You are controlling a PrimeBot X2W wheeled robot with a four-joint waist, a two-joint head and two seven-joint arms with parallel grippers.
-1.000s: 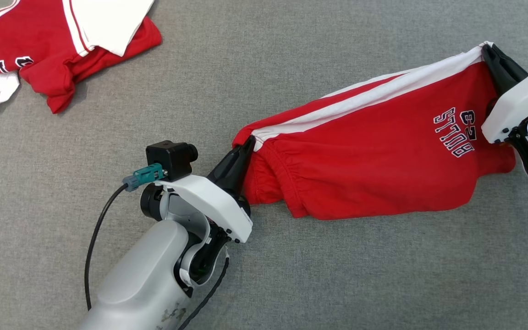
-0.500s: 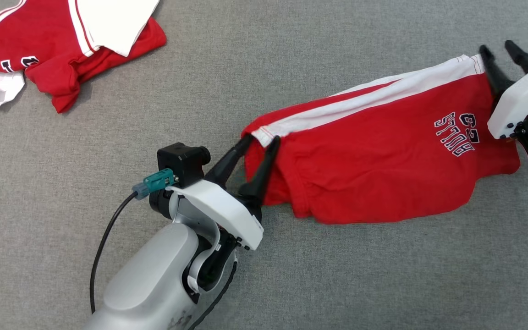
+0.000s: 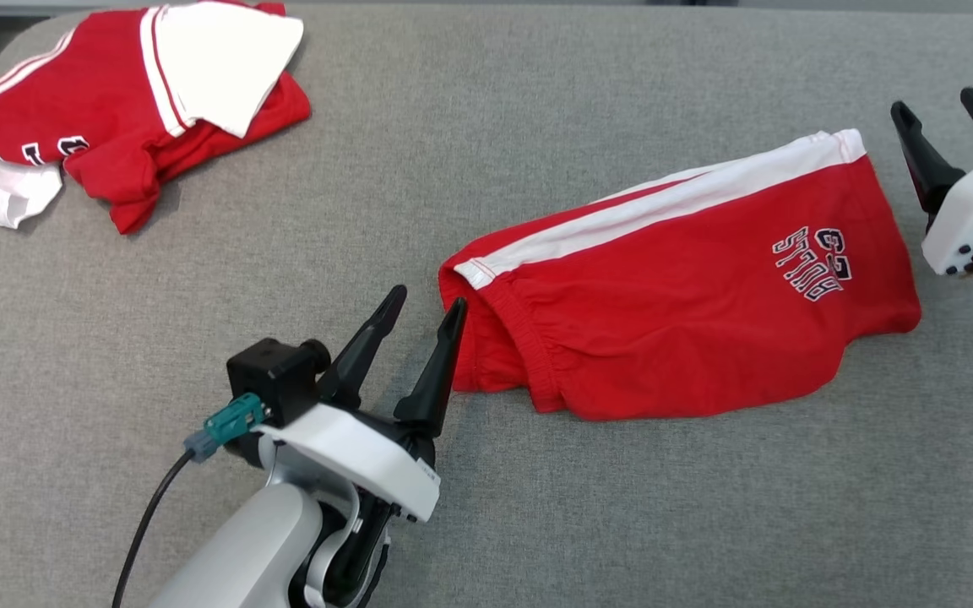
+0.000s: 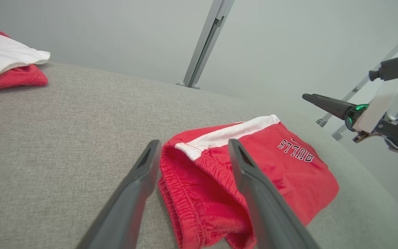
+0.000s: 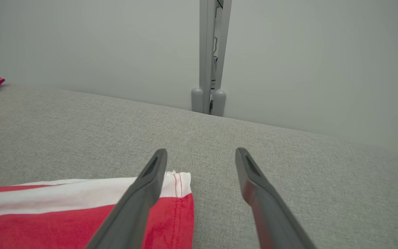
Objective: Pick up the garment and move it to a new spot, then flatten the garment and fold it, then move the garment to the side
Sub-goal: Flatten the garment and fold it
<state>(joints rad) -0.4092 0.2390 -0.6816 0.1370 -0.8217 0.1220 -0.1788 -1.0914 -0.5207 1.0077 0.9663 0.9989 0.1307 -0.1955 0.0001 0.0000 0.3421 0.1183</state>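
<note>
Grey fabric surface point(image 3: 588, 523), two red garments down on it.
Red shorts point(image 3: 664, 338) with a white side stripe lie folded right of centre; well apart at the far left, a rumpled red-and-white garment point(image 3: 106, 127) sits by the edge.

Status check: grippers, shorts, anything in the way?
Left gripper open by the red shorts' waistband, holding nothing. Right gripper open by the hem end, empty. Shorts lie folded on the gray surface. Other red garment far left, nothing blocking.
</note>
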